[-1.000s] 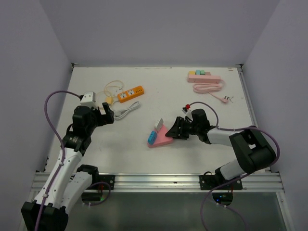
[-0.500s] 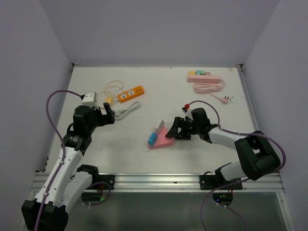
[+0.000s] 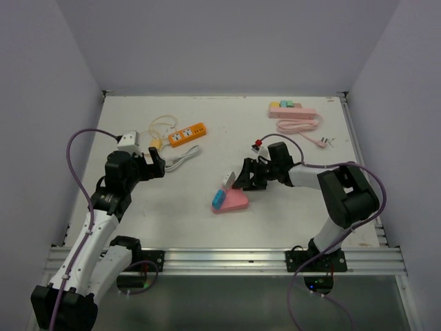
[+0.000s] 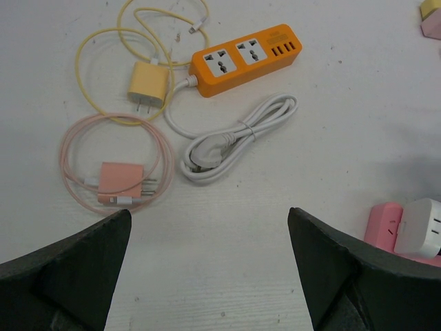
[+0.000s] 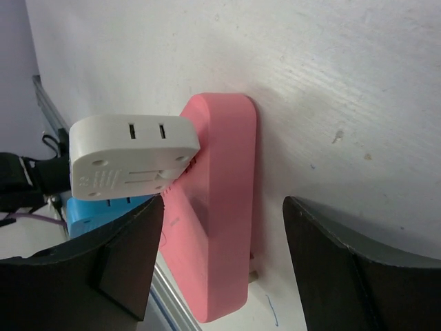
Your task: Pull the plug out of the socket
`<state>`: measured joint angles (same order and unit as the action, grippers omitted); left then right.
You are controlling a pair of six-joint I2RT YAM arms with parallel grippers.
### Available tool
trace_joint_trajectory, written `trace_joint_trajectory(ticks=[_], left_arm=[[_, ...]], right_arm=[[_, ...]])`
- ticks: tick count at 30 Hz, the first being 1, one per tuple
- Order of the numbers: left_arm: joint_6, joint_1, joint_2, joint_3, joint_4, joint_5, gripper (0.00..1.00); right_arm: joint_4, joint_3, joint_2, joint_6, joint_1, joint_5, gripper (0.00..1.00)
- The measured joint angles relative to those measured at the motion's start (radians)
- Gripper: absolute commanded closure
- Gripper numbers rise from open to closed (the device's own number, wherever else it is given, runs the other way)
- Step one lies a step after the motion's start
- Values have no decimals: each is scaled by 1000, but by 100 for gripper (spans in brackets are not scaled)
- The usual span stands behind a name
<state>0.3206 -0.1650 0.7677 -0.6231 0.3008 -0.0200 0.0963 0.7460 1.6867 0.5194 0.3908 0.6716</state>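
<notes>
Ahead of the right gripper (image 5: 222,214), jaws parted, sits the white plug (image 5: 131,155), ungripped; left gripper (image 4: 208,217) gapes wide.

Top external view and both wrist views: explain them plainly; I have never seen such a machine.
Two robot arms, left and right, are bolted at the near edge of the table. The top view looks down from behind them; each wrist view looks out between that arm's fingers. On the table lie an orange power strip, a yellow charger, a pink charger, and a pink socket block carrying a white plug and a blue plug. The right tool is open next to the white plug; the left tool is open. Nothing is held.
</notes>
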Motion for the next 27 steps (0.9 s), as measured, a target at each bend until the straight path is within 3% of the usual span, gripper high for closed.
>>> trace_joint_trajectory(ticks=[10,17,19,23,27], left_arm=[[0,0,9,0,0,5,0],[0,0,14,0,-1,29,0],[0,0,18,0,-1,44,1],[1,-6,37,0,-6,109,3],[10,-35,71,3,-8,184,4]], right_arm=[[9,-28,26,-9,1,126,36],[14,-42,45,-13,2,177,65],[24,-42,46,-5,2,196,69],[57,-51,45,5,2,204,89],[106,-81,42,34,2,205,97]])
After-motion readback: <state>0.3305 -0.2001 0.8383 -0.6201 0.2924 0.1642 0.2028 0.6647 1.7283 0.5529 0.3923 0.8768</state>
